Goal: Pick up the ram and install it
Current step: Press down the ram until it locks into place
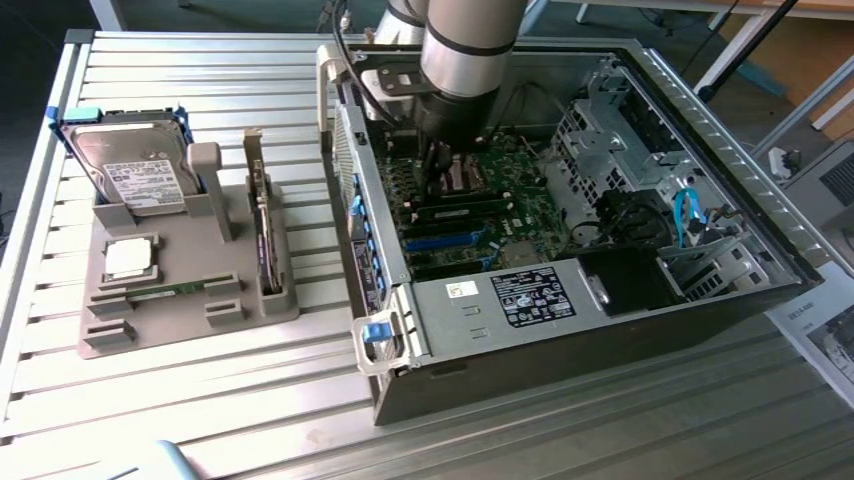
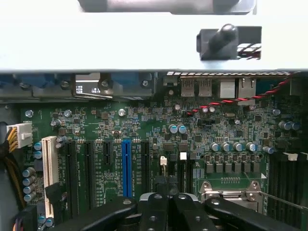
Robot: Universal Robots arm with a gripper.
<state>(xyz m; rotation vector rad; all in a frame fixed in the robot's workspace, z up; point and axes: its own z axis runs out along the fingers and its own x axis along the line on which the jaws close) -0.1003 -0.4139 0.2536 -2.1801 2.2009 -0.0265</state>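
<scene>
Gripper (image 2: 167,204) hangs low inside the open computer case (image 1: 721,150), jaws pressed together and pinching nothing I can see, just over the motherboard (image 2: 144,120); looks like the pick-up is already done. Farther off, a spare ram (image 1: 171,290) stick lies in the grey holder (image 1: 160,330) on the table; the ram to install is already at its slot in the case.

Bright daylight glares off the slatted table (image 1: 200,400) toward 8 o'clock; the open computer case (image 1: 641,330) interior sits shadowed, its motherboard (image 2: 144,130) evenly lit, sharp.
</scene>
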